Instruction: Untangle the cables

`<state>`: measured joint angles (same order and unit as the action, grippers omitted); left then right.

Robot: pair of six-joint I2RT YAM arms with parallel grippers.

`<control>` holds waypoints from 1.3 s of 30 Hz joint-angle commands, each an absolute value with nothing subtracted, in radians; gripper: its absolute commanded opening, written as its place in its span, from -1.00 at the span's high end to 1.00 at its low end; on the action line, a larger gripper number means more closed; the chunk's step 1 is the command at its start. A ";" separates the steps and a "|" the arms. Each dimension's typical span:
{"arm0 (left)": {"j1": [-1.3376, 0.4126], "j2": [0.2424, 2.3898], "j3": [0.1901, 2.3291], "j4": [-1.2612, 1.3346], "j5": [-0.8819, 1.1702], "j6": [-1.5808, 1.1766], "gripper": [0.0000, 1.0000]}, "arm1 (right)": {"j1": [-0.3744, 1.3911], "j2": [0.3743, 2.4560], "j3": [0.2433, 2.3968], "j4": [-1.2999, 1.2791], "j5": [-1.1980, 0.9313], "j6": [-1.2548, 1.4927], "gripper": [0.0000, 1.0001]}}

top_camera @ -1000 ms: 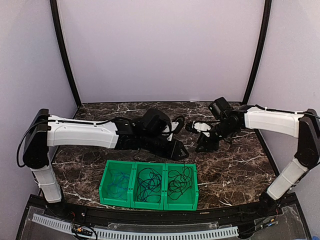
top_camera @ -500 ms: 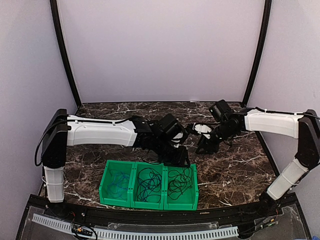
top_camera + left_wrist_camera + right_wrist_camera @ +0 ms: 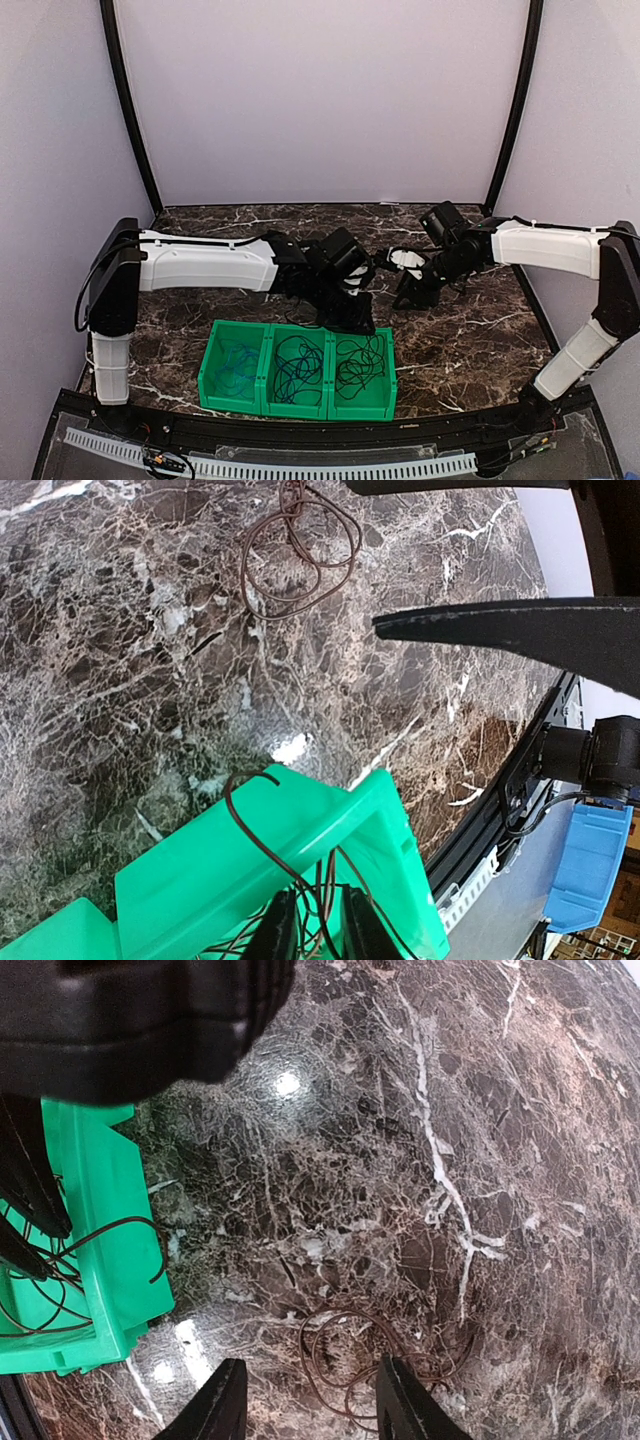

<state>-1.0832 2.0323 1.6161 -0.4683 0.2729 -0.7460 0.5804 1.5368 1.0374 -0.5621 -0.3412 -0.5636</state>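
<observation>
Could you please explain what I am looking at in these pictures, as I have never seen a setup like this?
These are two robot arms bolted to a marble table. One picture looks down from above and behind them; the other two come from a camera on each wrist. A green tray with three compartments holds thin cables: a blue cable in the left one and dark cables in the others. The left pincer is over the right compartment, nearly closed around a dark strand; whether it actually grips it, I cannot tell. The right pincer is open and empty, above a loose brown coil lying on the table, apart from the tray.
</observation>
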 commanded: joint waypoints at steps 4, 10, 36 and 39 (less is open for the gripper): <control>-1.100 2.039 1.670 -0.543 0.302 -0.737 0.57 | 0.578 1.525 1.042 -0.529 -0.372 -0.555 0.09; -1.109 2.040 1.671 -0.564 0.319 -0.731 0.72 | 0.579 1.528 1.044 -0.527 -0.379 -0.549 0.10; -1.206 1.785 1.429 -0.570 0.260 -0.601 1.00 | 0.580 1.532 1.022 -0.523 -0.359 -0.544 0.13; -1.213 1.765 1.400 -0.563 0.260 -0.582 1.00 | 0.578 1.524 1.017 -0.526 -0.359 -0.542 0.13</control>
